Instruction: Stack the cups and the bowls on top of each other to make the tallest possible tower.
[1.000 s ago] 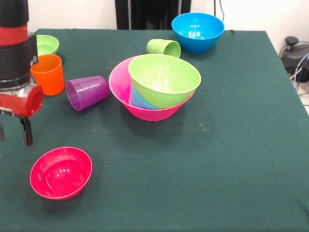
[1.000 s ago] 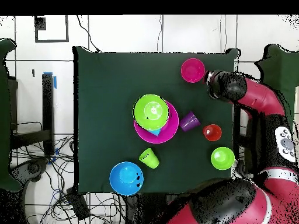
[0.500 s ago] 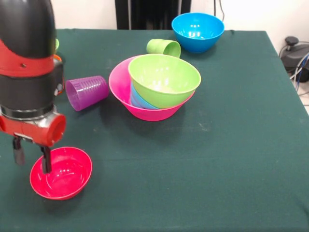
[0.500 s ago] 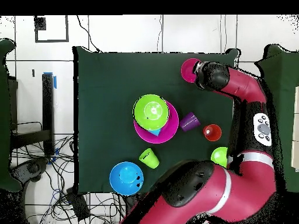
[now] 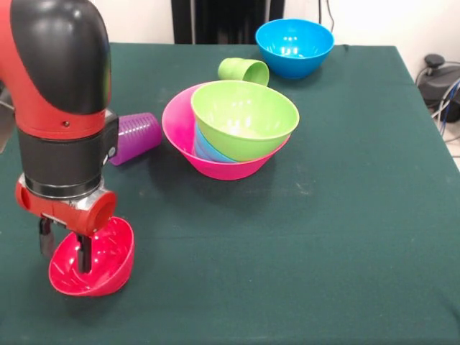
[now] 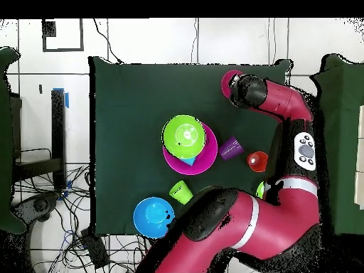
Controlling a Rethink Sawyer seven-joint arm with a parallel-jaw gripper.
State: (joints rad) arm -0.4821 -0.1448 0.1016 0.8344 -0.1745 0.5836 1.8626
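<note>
The small red bowl (image 5: 108,260) sits tilted near the table's front left, its opening turned toward the left. My gripper (image 5: 64,249) is open and straddles the bowl's left rim, one finger (image 5: 84,254) inside and the other outside. In the overhead view my wrist covers most of the red bowl (image 6: 227,77). The tower is the large pink bowl (image 5: 176,128) holding light blue pieces (image 5: 205,147) and a green bowl (image 5: 241,147) leaning on top. A purple cup (image 5: 138,134) and a green cup (image 5: 244,70) lie on their sides. The orange cup (image 6: 257,161) shows only from overhead.
A blue bowl (image 5: 295,47) stands at the far edge of the green table (image 5: 345,215). A small green bowl (image 6: 260,189) peeks out beside my arm in the overhead view. Cables and a black device (image 5: 440,79) sit off the right side.
My arm swung in from the left edge and came down onto the red bowl. The bowl has tipped up from lying flat and shifted slightly.
</note>
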